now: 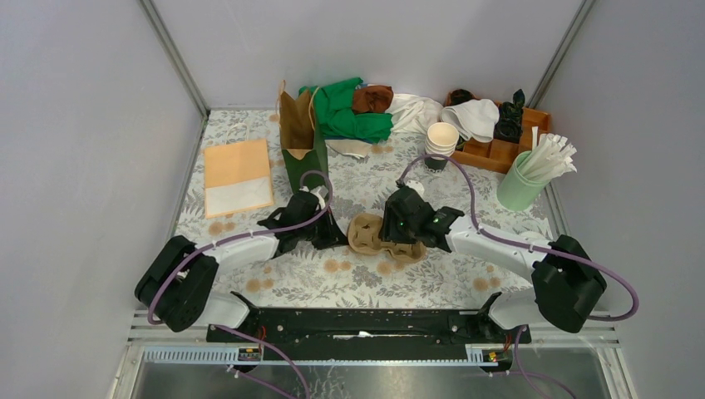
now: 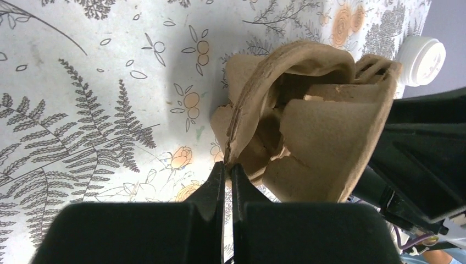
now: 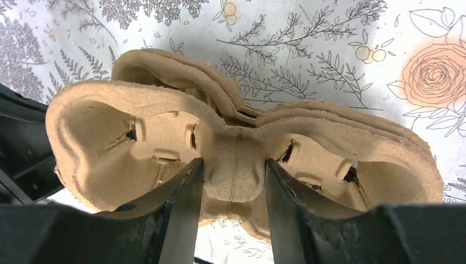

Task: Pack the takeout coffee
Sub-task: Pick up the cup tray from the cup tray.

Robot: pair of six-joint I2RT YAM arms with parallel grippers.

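Observation:
A stack of loose white lids (image 2: 422, 59) peeks out past the far side of the brown pulp cup carrier (image 2: 324, 143) in the left wrist view; no cup is under it. The carrier (image 1: 374, 237) lies mid-table between both grippers. My left gripper (image 2: 229, 165) is shut, its tips pinching the carrier's thin rim on the left side (image 1: 337, 237). My right gripper (image 3: 233, 162) straddles the carrier's (image 3: 110, 126) central ridge, one finger pressed on each side of it, coming in from the right (image 1: 395, 234).
An upright brown-and-green paper bag (image 1: 299, 137) stands behind the left gripper. At the back right are a stack of lidless paper cups (image 1: 441, 140), a wooden organizer (image 1: 507, 141) and a green cup of white sticks (image 1: 532, 174). Napkins (image 1: 239, 176) lie at left.

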